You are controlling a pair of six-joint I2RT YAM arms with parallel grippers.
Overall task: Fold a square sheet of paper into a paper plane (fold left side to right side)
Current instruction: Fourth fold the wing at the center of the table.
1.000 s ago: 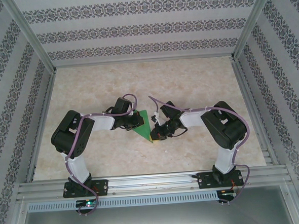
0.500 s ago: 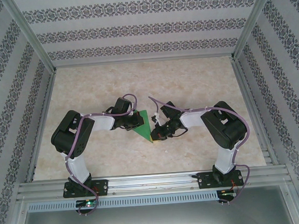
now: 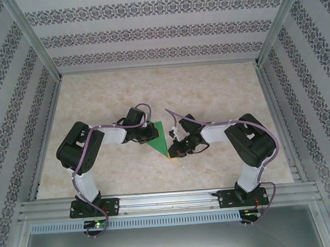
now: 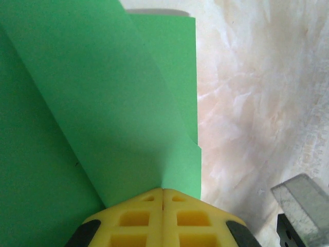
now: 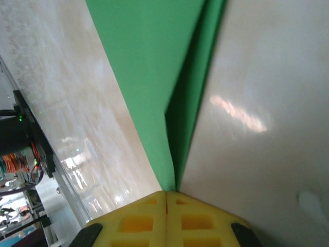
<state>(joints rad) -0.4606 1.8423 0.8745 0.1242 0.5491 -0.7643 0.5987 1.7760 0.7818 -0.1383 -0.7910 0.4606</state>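
The green sheet of paper lies on the marble-patterned table as a folded triangle, its point towards the arm bases. The left gripper is at the paper's left edge, its yellow fingers pressed together on a raised flap. The right gripper is at the paper's right, near the point, its fingers closed on the narrow folded tip.

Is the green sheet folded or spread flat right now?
Folded: the sheet is a pointed triangle from above, and the left wrist view shows overlapping layers with creased edges.
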